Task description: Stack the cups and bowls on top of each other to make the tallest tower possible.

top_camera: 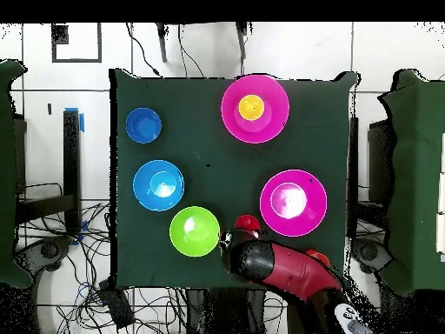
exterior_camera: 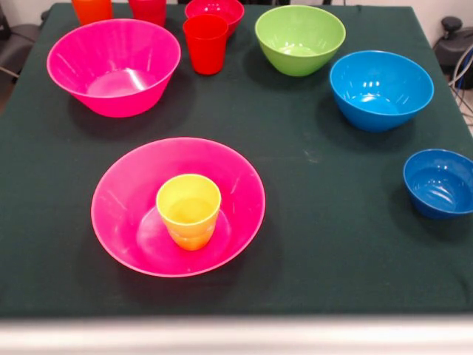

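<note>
Dark green cloth (exterior_camera: 310,244) on table, white tiled floor (top_camera: 52,96) w/ cables.

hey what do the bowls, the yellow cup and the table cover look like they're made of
The bowls, such as the green bowl and the light blue bowl, look like glossy moulded plastic: bright highlights on smooth, evenly coloured walls. The yellow cup, standing in a pink bowl, shows the same shine, so probably plastic too. The table cover looks like dark green matte cloth, with no reflections.
</note>
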Robot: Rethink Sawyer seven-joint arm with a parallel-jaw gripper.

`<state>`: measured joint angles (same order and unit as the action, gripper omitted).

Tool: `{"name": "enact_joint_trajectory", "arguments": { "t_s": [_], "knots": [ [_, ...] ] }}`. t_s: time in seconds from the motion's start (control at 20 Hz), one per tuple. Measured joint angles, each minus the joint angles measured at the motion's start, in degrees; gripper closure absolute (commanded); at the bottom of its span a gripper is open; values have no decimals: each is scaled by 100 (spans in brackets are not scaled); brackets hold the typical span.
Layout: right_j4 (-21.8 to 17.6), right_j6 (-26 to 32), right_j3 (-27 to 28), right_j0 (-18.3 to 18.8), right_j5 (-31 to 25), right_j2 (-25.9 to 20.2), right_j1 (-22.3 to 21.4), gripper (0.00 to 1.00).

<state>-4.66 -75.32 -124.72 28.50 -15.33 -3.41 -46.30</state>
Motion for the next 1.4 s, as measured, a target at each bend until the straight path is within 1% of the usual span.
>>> {"name": "enact_joint_trajectory", "arguments": {
  "t_s": [0.55, 1.05, 1.4],
  "knots": [
    [1, 0, -146, -1, 294, 0, 58, 0],
    [-38, 0, -163, -1, 601, -1, 351, 0],
    [-192, 0, -183, -25, 951, -2, 603, 0]
  ]
}}
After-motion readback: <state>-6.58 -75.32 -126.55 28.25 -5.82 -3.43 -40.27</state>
